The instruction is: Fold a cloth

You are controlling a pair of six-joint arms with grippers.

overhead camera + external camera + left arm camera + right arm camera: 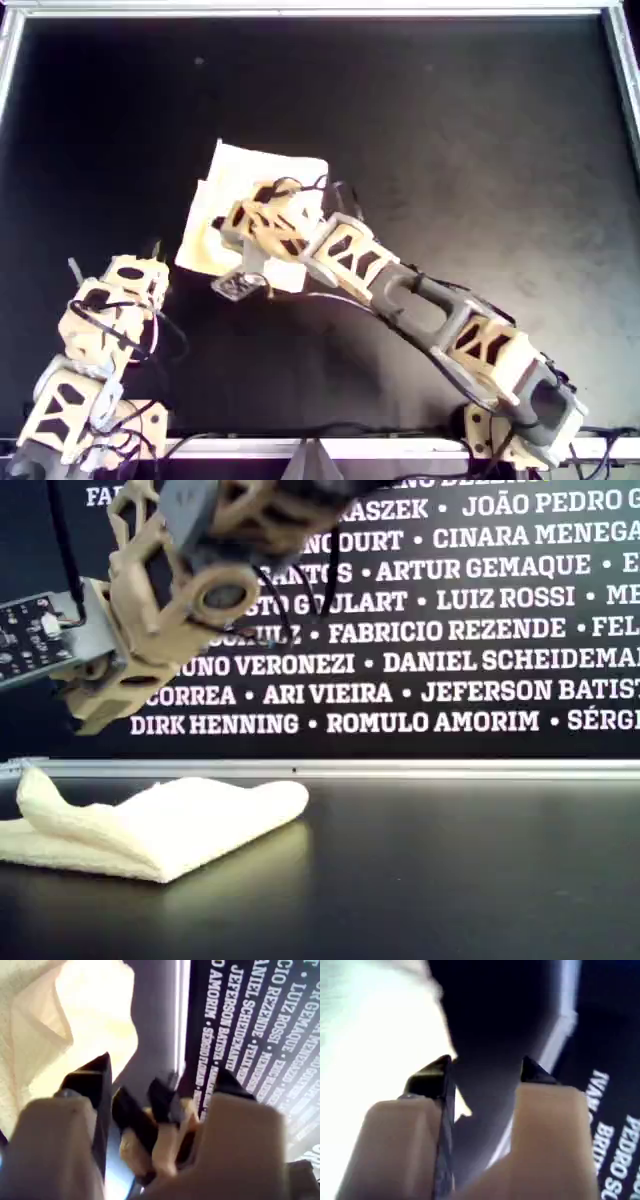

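Note:
The cloth [245, 170] is pale yellow-white and lies folded over on the black table, left of centre in the overhead view. In the exterior view the cloth [170, 825] shows stacked layers with a rounded fold at its right. My second gripper [247, 225] hangs above the cloth on the arm that reaches in from the lower right. It is open and empty [487, 1072], with the bright cloth [375, 1025] close beneath. My first gripper [115, 260] is drawn back at the lower left, open and empty [161, 1072]. It looks across the cloth [95, 1015] at the other gripper's black fingers [132, 1112].
A silver rail [320, 10] frames the black table and shows along its far edge [400, 768]. A dark banner with white names [450, 630] stands behind it. The reaching arm [420, 300] crosses the lower middle. A circuit board [30, 640] sticks out from its wrist.

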